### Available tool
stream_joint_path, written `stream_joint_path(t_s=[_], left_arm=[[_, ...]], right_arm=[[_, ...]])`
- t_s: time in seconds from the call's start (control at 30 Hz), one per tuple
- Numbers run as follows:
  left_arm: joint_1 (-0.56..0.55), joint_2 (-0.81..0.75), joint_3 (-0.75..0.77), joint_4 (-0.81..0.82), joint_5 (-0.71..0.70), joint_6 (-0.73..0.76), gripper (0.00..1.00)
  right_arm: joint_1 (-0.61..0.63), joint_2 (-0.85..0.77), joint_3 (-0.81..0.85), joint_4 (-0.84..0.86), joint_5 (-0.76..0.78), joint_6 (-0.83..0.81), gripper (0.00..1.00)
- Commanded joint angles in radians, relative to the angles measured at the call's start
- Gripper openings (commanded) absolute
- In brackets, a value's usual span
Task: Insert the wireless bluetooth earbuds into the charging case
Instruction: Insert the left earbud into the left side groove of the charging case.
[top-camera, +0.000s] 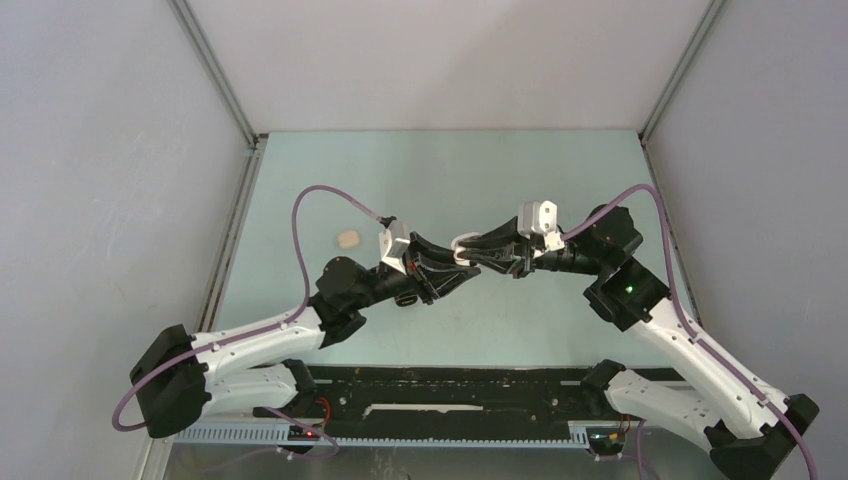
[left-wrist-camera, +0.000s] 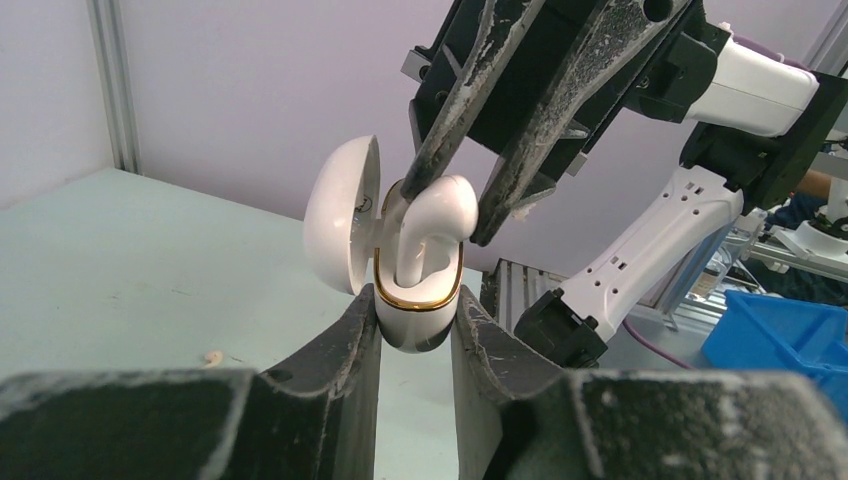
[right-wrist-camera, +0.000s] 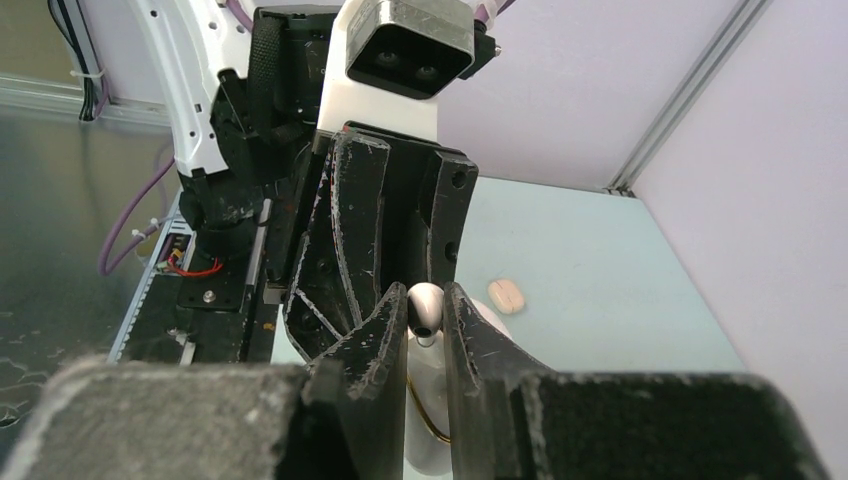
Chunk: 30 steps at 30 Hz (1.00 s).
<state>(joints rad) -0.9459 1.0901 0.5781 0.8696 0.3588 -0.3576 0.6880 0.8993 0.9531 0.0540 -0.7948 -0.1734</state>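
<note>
Pale green table (top-camera: 450, 170) inside white walls (top-camera: 100, 150), and over its centre the arms meet nose to nose. At the bottom of its wrist view, the left gripper (left-wrist-camera: 414, 305) is clamped narrow on the white, gold-rimmed charging case (left-wrist-camera: 412, 325), lid (left-wrist-camera: 340, 220) swung open to the left. From the top of that frame the right gripper (right-wrist-camera: 425, 300) pinches a white earbud (left-wrist-camera: 437, 205) right over the case's opening, stem pointing straight down into it, so I'd judge the next move is to let the earbud go. How deep the stem sits is hidden inside the case, and the beige piece (top-camera: 346, 238) at left on the table is too small to identify.
</note>
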Motion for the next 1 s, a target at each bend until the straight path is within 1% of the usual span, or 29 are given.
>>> stream_joint_path(t_s=[0.0, 0.17, 0.2, 0.3, 0.33, 0.4, 0.53, 0.6, 0.7, 0.8, 0.97], left_arm=[[-0.001, -0.027, 0.017, 0.054, -0.018, 0.023, 0.0], [-0.001, -0.039, 0.011, 0.054, -0.012, 0.035, 0.0], [-0.001, -0.039, 0.011, 0.053, -0.008, 0.037, 0.0], [-0.001, -0.037, 0.009, 0.054, -0.007, 0.041, 0.0], [-0.001, -0.038, 0.008, 0.054, -0.007, 0.045, 0.0], [-0.001, -0.035, 0.007, 0.054, -0.008, 0.055, 0.0], [-0.002, -0.031, 0.001, 0.049, -0.017, 0.067, 0.0], [-0.002, -0.03, -0.002, 0.049, -0.018, 0.068, 0.0], [-0.002, -0.023, -0.003, 0.047, -0.024, 0.066, 0.0], [-0.001, -0.02, -0.003, 0.048, -0.023, 0.065, 0.0], [-0.002, -0.013, -0.001, 0.043, -0.024, 0.065, 0.0]], right_arm=[[0.007, 0.001, 0.042, -0.031, -0.005, -0.024, 0.0], [0.012, 0.013, 0.042, -0.049, 0.056, -0.057, 0.0], [0.012, 0.016, 0.042, -0.074, 0.065, -0.062, 0.0], [0.013, 0.023, 0.042, -0.093, 0.072, -0.074, 0.0], [0.015, 0.025, 0.042, -0.096, 0.075, -0.075, 0.02], [0.018, 0.029, 0.042, -0.098, 0.086, -0.074, 0.11], [0.018, 0.027, 0.051, -0.11, 0.091, -0.07, 0.22], [0.016, 0.027, 0.076, -0.138, 0.086, -0.07, 0.26], [0.013, 0.023, 0.126, -0.181, 0.077, -0.078, 0.37], [0.012, 0.023, 0.172, -0.244, 0.082, -0.103, 0.46], [-0.004, 0.008, 0.199, -0.283, 0.059, -0.106, 0.53]])
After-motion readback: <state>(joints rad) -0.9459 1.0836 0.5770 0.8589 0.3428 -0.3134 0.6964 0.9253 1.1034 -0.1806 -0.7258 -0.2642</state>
